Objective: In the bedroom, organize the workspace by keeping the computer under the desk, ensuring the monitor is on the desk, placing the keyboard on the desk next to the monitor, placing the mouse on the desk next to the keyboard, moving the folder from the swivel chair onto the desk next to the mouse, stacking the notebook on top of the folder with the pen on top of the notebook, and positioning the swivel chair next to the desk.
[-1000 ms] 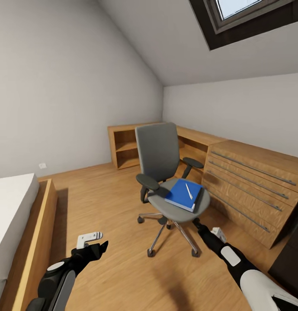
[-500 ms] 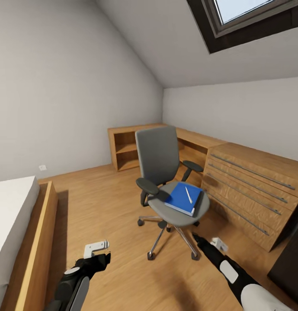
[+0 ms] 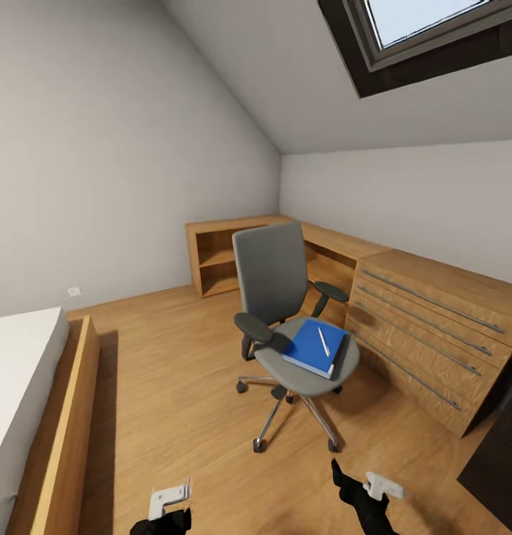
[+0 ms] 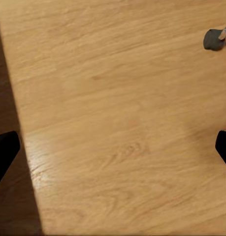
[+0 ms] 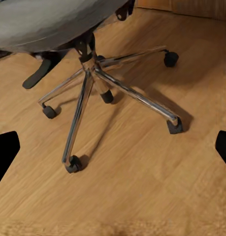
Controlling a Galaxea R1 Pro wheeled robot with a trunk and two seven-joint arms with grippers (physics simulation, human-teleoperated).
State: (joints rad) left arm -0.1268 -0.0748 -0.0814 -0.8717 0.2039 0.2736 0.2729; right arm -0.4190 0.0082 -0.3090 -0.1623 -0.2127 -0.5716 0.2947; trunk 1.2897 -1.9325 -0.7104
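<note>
On the swivel chair [image 3: 289, 319] seat: the folder [image 3: 313, 346] with the pen [image 3: 324, 342] atop.
Right wrist view shows its chrome base [image 5: 100, 88]; both tools, left tool [image 4: 113, 147] and right tool [image 5: 113, 147], are spread.

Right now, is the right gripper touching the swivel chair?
Apart. In the right wrist view, bare wooden floor lies between the open fingertips and the swivel chair; in the head view the right gripper is short of its base.

Left gripper [image 3: 166, 513]: black body, white angular bracket on top. Right gripper [image 3: 356, 487]: black tapered fingers, white bracket alongside. Fingertips [image 5: 5, 150]: matte black, wedge-shaped.
</note>
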